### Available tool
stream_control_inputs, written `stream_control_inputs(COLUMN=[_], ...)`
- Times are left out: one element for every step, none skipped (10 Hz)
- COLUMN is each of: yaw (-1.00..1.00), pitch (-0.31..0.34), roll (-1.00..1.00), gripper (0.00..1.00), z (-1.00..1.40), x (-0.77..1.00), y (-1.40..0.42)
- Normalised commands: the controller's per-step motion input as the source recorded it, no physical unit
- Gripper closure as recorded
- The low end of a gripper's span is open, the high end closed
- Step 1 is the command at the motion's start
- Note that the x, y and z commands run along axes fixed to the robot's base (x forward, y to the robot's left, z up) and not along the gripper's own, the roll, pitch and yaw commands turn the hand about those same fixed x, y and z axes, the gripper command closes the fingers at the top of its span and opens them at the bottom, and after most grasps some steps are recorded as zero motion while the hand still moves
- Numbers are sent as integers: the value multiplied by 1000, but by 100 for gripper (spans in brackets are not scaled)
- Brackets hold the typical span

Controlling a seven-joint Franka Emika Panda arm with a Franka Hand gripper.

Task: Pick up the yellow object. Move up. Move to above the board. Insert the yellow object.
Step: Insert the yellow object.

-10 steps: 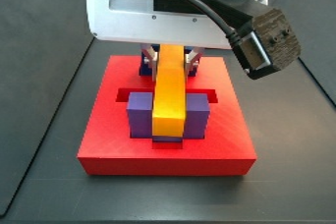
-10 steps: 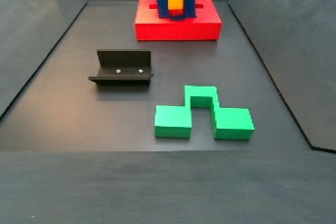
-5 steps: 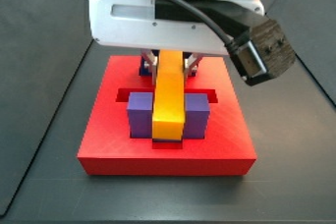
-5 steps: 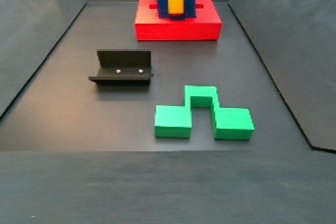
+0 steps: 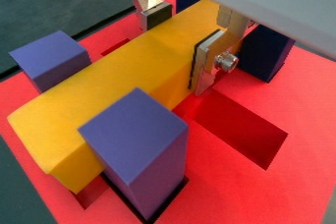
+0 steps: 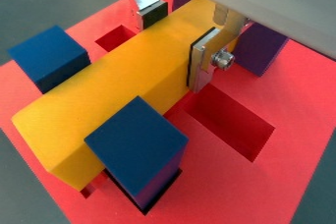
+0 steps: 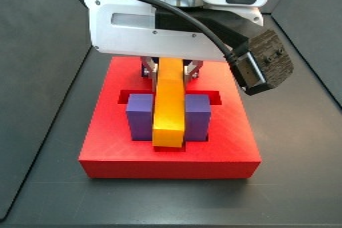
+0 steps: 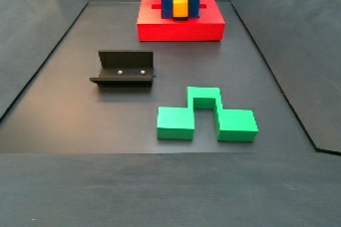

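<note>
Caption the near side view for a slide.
Gripper holds the yellow bar between purple posts on the red board, with the bar about level.

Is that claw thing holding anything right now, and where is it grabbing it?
Yes. The claw grips the yellow object across its long sides, near its middle, as the bar lies between the board's posts.

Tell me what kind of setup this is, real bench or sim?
Probably a real insertion-test bench, not a sim. The dark floor has sloped walls, and the red board, green block and fixture look naturally shaded, like real objects. The gripper, over the board, is shut on the yellow object between posts.
</note>
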Motion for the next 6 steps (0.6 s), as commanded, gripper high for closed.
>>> stream_control_inputs(yaw=[83,83,80,80,49,11], pitch=[-19,-10,0,0,0,0], roll=[9,4,4,13,24,46], gripper=[100,100,100,100,100,100], z=[-126,-103,-86,-80,-86,-131], x=[-17,0,0,69,123,91], y=[0,-29,-74,-123,-169,-177])
